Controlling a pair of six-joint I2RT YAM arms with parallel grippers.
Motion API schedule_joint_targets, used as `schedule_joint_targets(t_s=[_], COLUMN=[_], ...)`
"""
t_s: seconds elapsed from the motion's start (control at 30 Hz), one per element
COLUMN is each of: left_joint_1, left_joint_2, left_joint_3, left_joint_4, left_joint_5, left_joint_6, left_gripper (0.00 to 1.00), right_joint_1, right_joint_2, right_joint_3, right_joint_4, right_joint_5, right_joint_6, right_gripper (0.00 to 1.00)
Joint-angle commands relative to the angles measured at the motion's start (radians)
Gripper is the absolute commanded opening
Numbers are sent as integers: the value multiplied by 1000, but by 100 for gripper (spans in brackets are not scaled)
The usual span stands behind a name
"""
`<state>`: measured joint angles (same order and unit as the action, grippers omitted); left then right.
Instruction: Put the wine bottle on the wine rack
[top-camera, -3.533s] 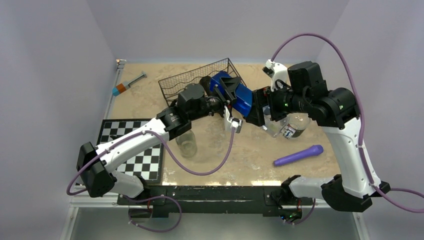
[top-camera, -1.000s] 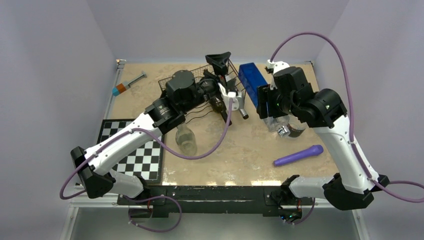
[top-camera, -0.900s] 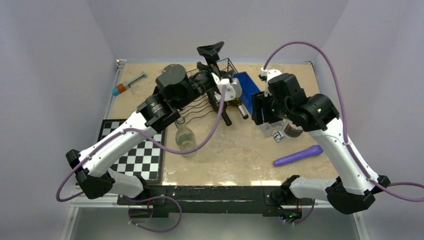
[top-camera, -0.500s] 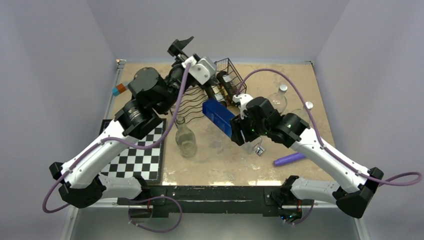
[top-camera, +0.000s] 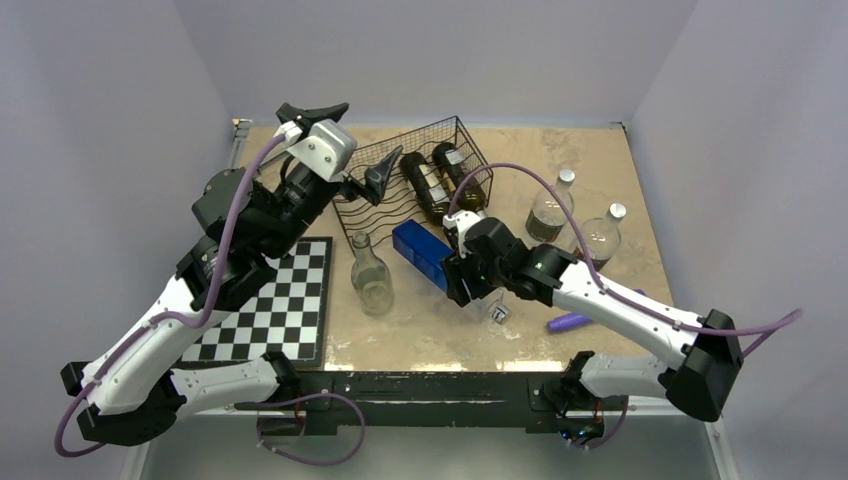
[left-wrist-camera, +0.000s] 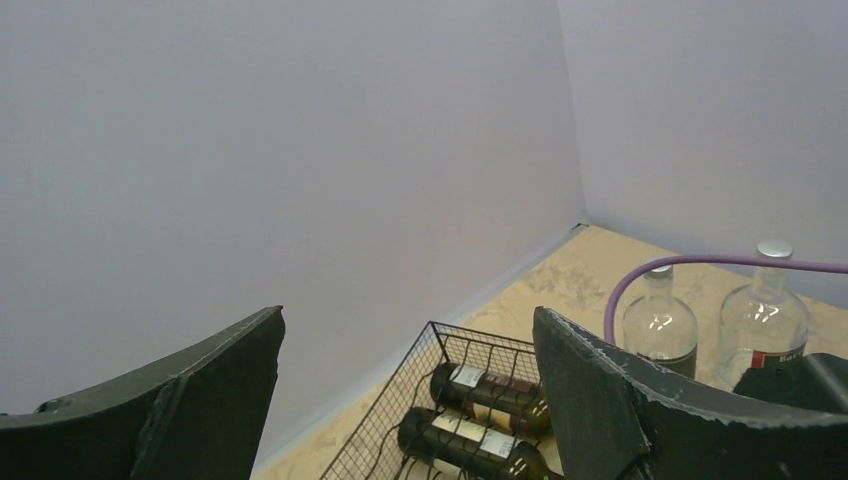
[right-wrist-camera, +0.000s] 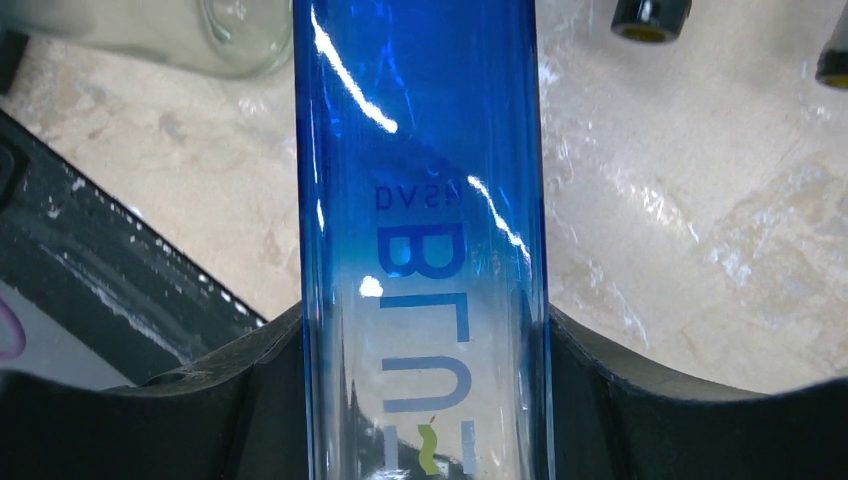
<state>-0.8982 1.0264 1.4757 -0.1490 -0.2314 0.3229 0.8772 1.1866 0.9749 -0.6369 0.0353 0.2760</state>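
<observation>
The black wire wine rack (top-camera: 385, 200) stands at the back middle of the table. Two dark wine bottles (top-camera: 426, 187) lie side by side in its right part, also seen from the left wrist as wine bottles (left-wrist-camera: 478, 440) in the rack (left-wrist-camera: 400, 440). My left gripper (top-camera: 350, 142) hangs open and empty above the rack's left end. My right gripper (top-camera: 458, 278) is shut on a blue glass bottle (top-camera: 424, 255), held level just in front of the rack. The right wrist view shows that blue bottle (right-wrist-camera: 420, 220) filling the gap between both fingers (right-wrist-camera: 230, 400).
A clear empty bottle (top-camera: 371, 277) stands upright left of the blue one. Two clear capped bottles (top-camera: 551, 208) stand at the right, near a purple tool (top-camera: 571, 320). A checkerboard (top-camera: 270, 305) lies at the front left.
My left arm has swung up and to the left, away from the rack, with its jaws open. My right arm has carried the blue bottle from the back right down to the front middle.
</observation>
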Motion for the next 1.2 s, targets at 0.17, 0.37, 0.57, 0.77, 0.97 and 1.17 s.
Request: schedule_joint_targets(t_s=[0.17, 0.37, 0.57, 0.77, 0.97, 1.17], left_joint_1=[-1, -1, -1, -2, -1, -2], left_joint_2=[-13, -1, 18, 22, 21, 8], left_joint_3=[-10, -15, -28, -35, -55, -64], left_joint_4=[-68, -90, -97, -109, -109, -105], left_joint_5=[18, 20, 47, 63, 101, 118], left_joint_6=[-94, -104, -128, -167, -199, -227], left_gripper=[97, 97, 97, 96, 96, 96], right_joint_1=[3, 3, 3, 2, 2, 2], right_joint_2=[94, 119, 135, 206, 272, 361], right_joint_3=[55, 49, 22, 50, -11, -39], right_joint_4=[342, 355, 411, 427, 667, 881], right_joint_5=[55, 55, 70, 164, 238, 295], right_joint_6=[9, 23, 29, 48, 44, 28], right_gripper=[0, 0, 0, 0, 0, 0])
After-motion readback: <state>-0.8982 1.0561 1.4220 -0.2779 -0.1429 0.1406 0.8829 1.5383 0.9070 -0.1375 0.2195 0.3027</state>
